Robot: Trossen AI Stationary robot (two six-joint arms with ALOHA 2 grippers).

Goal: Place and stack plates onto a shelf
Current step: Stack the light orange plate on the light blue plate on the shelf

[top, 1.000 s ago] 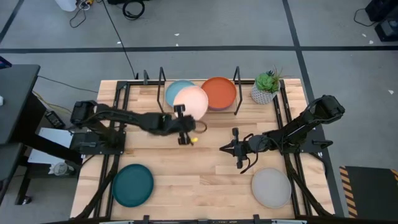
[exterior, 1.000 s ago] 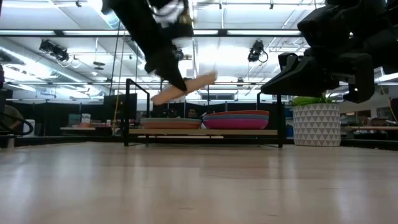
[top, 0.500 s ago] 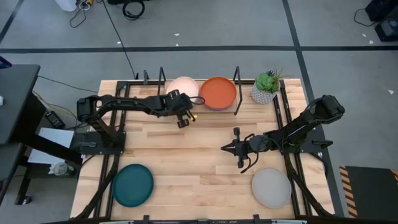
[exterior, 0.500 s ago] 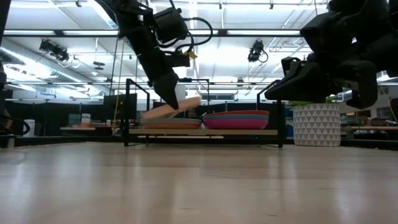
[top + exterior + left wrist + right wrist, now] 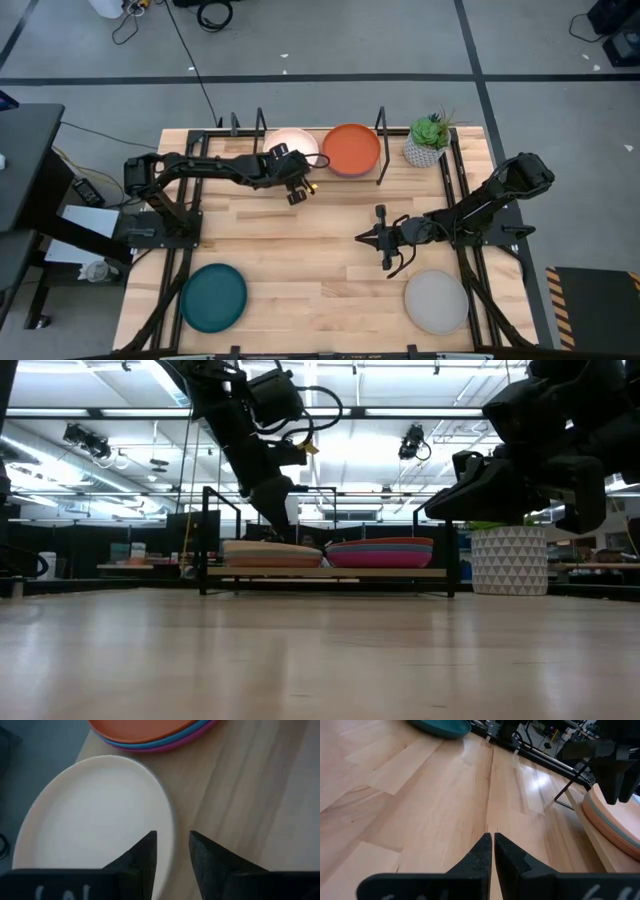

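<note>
The cream-pink plate (image 5: 292, 143) lies level on top of the left stack (image 5: 270, 552) on the shelf (image 5: 330, 572). An orange plate (image 5: 350, 148) tops the right stack, with blue and magenta plates below it (image 5: 380, 552). My left gripper (image 5: 172, 851) is open at the cream-pink plate's near rim (image 5: 167, 827), fingers pointing down, one finger over the plate and one outside it. A dark teal plate (image 5: 213, 297) and a grey plate (image 5: 436, 302) lie on the table near its front edge. My right gripper (image 5: 372, 238) hovers shut over the table's middle right, holding nothing. My left gripper stands astride the cream-pink plate's near rim (image 5: 169, 840) from above with a gap between its fingers. I cannot tell whether either finger touches the rim. The plate rests on the stack below it.
A potted green plant (image 5: 428, 140) stands at the shelf's right end. Black metal upright loops (image 5: 258, 125) frame the shelf on both sides. Bare wooden tabletop (image 5: 320, 270) stretches between the arms and the two near plates.
My left gripper has carried the cream-pink plate toward the table's far edge and down. The plate hung tilted in the air in front of the shelf; now it lies level on the left stack. My right arm has kept still.
</note>
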